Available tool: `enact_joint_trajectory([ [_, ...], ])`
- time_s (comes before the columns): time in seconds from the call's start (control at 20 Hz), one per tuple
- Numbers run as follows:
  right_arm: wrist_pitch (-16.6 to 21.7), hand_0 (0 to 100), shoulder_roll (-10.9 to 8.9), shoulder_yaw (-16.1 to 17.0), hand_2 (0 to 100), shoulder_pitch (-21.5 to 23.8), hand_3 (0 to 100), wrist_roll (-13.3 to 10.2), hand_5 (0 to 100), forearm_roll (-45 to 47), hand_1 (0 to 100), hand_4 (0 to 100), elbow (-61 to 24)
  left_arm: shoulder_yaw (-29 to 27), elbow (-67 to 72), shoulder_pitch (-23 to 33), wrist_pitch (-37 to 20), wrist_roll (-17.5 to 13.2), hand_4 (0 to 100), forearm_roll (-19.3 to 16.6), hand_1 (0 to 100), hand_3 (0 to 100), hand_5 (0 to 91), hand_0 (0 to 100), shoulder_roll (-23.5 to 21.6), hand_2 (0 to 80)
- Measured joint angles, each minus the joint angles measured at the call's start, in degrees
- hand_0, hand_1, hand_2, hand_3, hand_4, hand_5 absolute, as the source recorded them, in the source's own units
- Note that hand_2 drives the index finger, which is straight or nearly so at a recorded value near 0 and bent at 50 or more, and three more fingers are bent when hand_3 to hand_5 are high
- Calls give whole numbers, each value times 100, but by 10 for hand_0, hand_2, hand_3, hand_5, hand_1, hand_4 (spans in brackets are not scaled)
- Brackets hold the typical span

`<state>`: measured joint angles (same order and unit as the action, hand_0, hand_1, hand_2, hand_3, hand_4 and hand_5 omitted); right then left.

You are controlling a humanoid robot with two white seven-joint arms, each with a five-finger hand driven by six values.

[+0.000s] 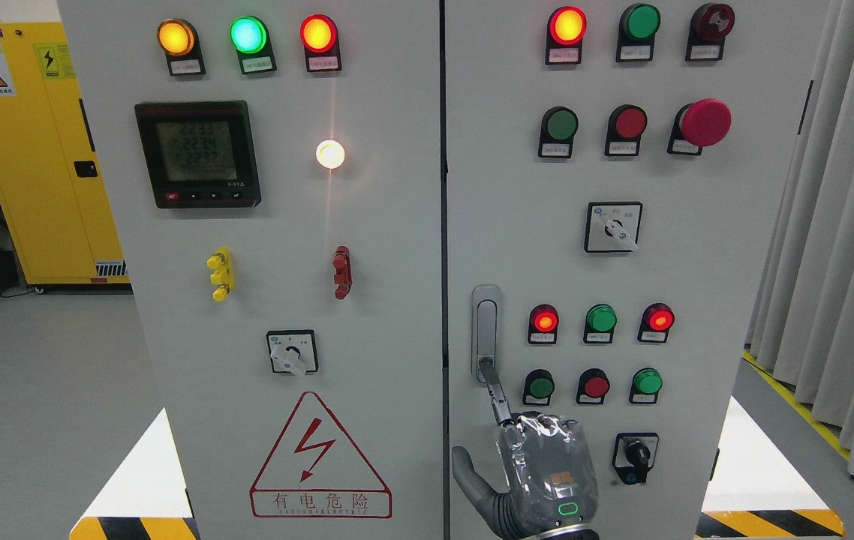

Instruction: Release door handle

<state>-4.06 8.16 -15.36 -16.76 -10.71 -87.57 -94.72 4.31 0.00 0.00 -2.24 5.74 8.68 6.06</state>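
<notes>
The grey cabinet's right door [697, 262] carries a silver handle plate [485, 322] near its left edge. From the plate's lower end my outstretched right index finger slants down to the right. My right hand [528, 442], wrapped in clear plastic, comes up from the bottom edge just below it. Its other fingers [539, 429] are curled. The thumb [466, 469] sticks out to the left, off the handle. My left arm does not show.
Indicator lamps and push buttons [601, 321] sit right of the handle, and a black rotary switch [635, 457] is beside my hand. The left door [284, 262] holds a meter, lamps and a warning triangle. A yellow cabinet [29, 150] stands at the far left, curtains [840, 247] at the right.
</notes>
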Motion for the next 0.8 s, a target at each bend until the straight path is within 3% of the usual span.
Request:
enact_joint_trajectory([
  [0.8,-12,423,4,1,0,31,998,87,1000,-5,307,984,2,0,0,0,0,0,0,1,556,0,0,120,0,0],
])
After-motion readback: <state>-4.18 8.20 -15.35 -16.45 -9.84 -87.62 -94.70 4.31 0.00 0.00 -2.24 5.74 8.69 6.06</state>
